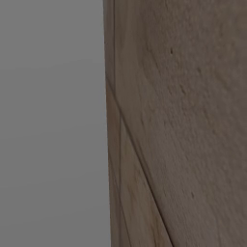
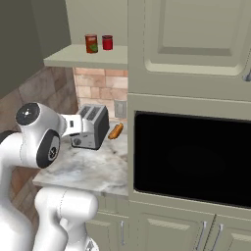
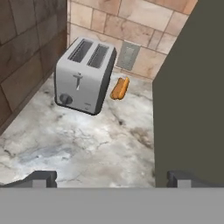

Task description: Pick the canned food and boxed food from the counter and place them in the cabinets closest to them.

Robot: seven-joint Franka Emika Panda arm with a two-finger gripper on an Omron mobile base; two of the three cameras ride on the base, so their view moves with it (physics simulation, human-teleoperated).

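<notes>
The canned food (image 2: 91,43), a small orange-red can with a green patch, stands on the flat shelf (image 2: 83,60) of the olive-green cabinets. The boxed food (image 2: 107,42), small, red and pale at its top, stands right beside it. Both are upright and free of the arm. My gripper (image 3: 111,179) is open, its two dark fingertips (image 3: 41,178) far apart with nothing between them. It hovers low over the marbled counter (image 3: 87,144), facing the tiled back wall.
A silver toaster (image 3: 83,76) stands on the counter by the left wall, with a hot dog (image 3: 120,88) lying to the right of it. A tall olive cabinet side (image 3: 188,109) holding a black built-in oven (image 2: 191,157) bounds the counter on the right. A brown stone wall (image 1: 183,120) is close on the left.
</notes>
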